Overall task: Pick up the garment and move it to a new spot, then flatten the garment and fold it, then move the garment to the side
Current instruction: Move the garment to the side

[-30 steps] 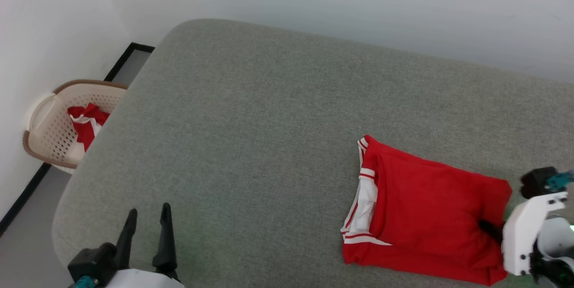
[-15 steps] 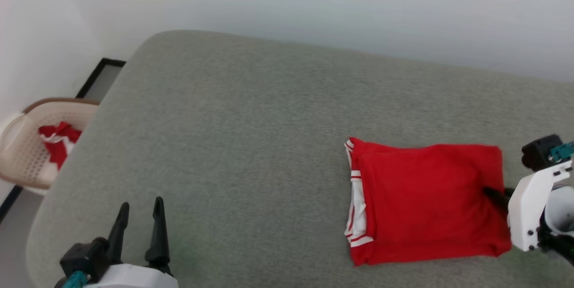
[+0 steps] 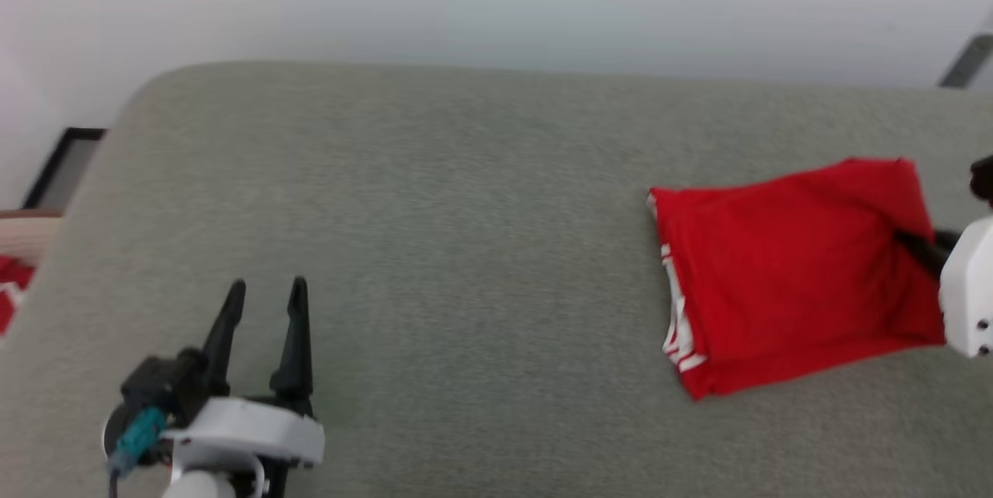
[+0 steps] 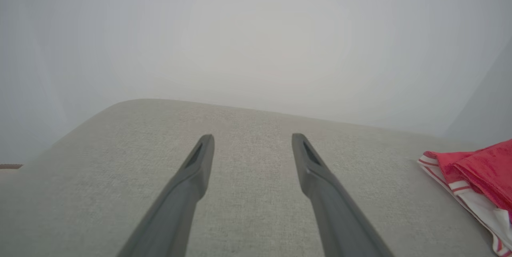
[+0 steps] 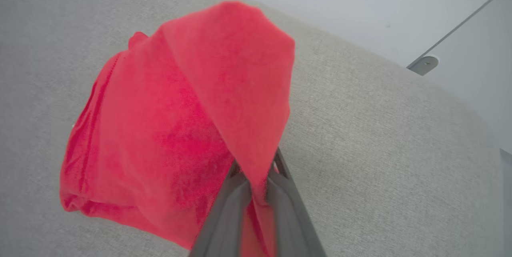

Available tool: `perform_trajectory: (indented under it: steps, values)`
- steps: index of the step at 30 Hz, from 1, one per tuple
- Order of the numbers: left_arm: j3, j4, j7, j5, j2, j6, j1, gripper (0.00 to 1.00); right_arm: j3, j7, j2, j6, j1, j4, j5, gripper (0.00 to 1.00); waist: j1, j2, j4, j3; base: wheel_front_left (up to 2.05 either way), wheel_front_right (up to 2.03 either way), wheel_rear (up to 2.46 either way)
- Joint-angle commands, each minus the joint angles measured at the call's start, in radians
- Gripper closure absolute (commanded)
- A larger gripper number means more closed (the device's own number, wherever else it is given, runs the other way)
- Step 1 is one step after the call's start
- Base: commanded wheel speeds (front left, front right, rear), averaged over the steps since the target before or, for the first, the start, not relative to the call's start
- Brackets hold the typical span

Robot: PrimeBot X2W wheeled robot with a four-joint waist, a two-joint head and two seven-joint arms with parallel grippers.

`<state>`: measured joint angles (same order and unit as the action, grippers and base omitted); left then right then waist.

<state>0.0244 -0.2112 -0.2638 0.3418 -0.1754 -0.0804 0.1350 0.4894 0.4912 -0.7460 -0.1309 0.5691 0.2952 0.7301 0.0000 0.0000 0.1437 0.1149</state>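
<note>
Grey cushioned surface point(image 3: 465, 211) below a pale wall carries the folded red garment point(image 3: 783, 273) near its right end, long axis running left to right. The right hand point(image 3: 909, 242) is clamped on the garment's raised right edge. The left hand point(image 3: 268, 285), fingers spread and empty, sits well apart to the left.

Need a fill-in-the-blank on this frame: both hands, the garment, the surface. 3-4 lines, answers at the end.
1. The right hand is ___ on an edge of the folded garment.
2. The left hand is ___, with nothing between its fingers.
3. The garment's main colour is ___.
4. The garment rests on a ___ upholstered surface.
Missing words: shut; open; red; grey.
</note>
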Motion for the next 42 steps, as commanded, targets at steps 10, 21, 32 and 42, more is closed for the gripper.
perform_trajectory:
  steps: [10,21,32,42]
  values:
    - [0.027,-0.007,0.001,-0.028,-0.02,-0.025,0.122,0.0,0.037,-0.036,-0.053,0.001,0.126,0.004,-0.01,1.0,0.0,0.0,-0.185,0.127,0.0,0.0,0.0]
    - [0.05,-0.004,0.0,-0.043,-0.071,-0.04,0.219,0.0,0.089,-0.087,-0.086,0.001,0.252,0.025,-0.033,1.0,0.0,0.0,-0.337,0.228,0.0,0.0,0.0]
    - [0.108,-0.004,0.014,-0.051,-0.1,-0.044,0.32,0.0,0.142,-0.182,-0.162,0.001,0.371,0.119,-0.083,1.0,0.0,0.0,-0.389,0.324,0.0,0.0,0.0]
    - [0.151,0.006,0.025,-0.046,-0.112,-0.048,0.375,0.0,0.176,-0.28,-0.2,0.001,0.463,0.32,-0.205,1.0,0.0,0.0,-0.349,0.4,0.0,0.0,0.0]
